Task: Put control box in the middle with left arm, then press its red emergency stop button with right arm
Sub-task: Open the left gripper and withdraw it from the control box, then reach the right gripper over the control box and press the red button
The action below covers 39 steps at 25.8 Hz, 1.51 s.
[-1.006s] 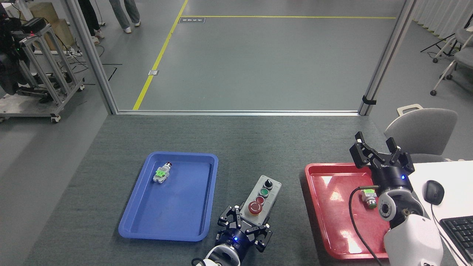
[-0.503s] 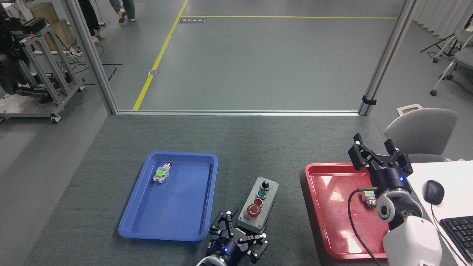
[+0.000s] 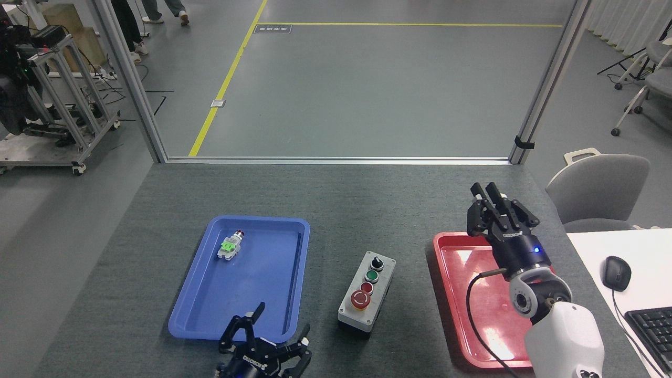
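Note:
The control box (image 3: 367, 293) lies on the bare dark-grey tabletop (image 3: 341, 210) between the two trays, its long side running away from me. On its lid sit a black knob, a green button, a small red button and, nearest me, the red emergency stop button (image 3: 360, 299). My left gripper (image 3: 280, 322) is at the bottom edge, left of the box and apart from it, open and holding nothing. My right gripper (image 3: 485, 188) hangs over the far end of the red tray (image 3: 462, 294), fingers pressed together, shut on nothing, with a thin black cable looping below.
A blue tray (image 3: 252, 294) on the left holds a small green-tagged push-button part (image 3: 230, 247). At the right stand a grey chair (image 3: 598, 189) and a white desk with a mouse (image 3: 615, 273) and a keyboard (image 3: 651, 328).
My left gripper let go of the control box and drew back to the left and toward me. My right gripper shut its fingers and moved left, toward the middle.

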Tool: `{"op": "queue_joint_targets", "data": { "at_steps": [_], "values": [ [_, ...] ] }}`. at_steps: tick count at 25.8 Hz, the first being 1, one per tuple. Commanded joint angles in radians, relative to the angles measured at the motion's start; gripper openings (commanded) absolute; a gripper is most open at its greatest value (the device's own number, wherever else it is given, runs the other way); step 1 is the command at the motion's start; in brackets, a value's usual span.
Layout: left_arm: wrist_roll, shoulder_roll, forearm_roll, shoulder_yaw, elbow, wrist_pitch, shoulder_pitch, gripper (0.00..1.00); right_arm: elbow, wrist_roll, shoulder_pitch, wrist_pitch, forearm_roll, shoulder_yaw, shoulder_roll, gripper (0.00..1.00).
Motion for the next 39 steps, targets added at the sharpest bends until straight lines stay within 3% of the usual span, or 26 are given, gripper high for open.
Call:
{"op": "queue_joint_targets", "data": {
  "at_steps": [1,4,8,15,22,28,39],
  "values": [
    [0.004,-0.011,0.048,0.142,-0.005,-0.013,-0.007,0.99,0.029,-0.006,0.011,-0.208,-0.004,0.042,0.010,0.00],
    [0.004,-0.011,0.174,0.203,0.005,-0.016,-0.061,0.99,0.086,0.001,0.011,-0.306,-0.001,0.100,0.044,0.00],
    [0.003,-0.005,0.297,0.247,0.045,-0.016,-0.123,0.99,0.133,0.015,0.011,-0.310,0.015,0.141,0.068,0.00],
    [0.004,0.003,0.294,0.278,0.127,-0.019,-0.174,0.99,0.187,0.080,0.012,-0.285,0.015,0.226,0.113,0.00],
    [0.006,-0.042,0.300,0.349,0.137,-0.005,-0.197,0.99,0.227,0.081,0.012,-0.273,0.015,0.260,0.113,0.00],
    [0.000,-0.038,0.300,0.350,0.177,-0.022,-0.274,0.99,0.276,0.124,0.021,-0.277,0.016,0.283,0.111,0.00],
    [-0.002,-0.032,0.300,0.349,0.186,-0.093,-0.269,0.99,0.279,0.165,0.043,-0.273,0.018,0.293,0.110,0.00]
  ]
}}
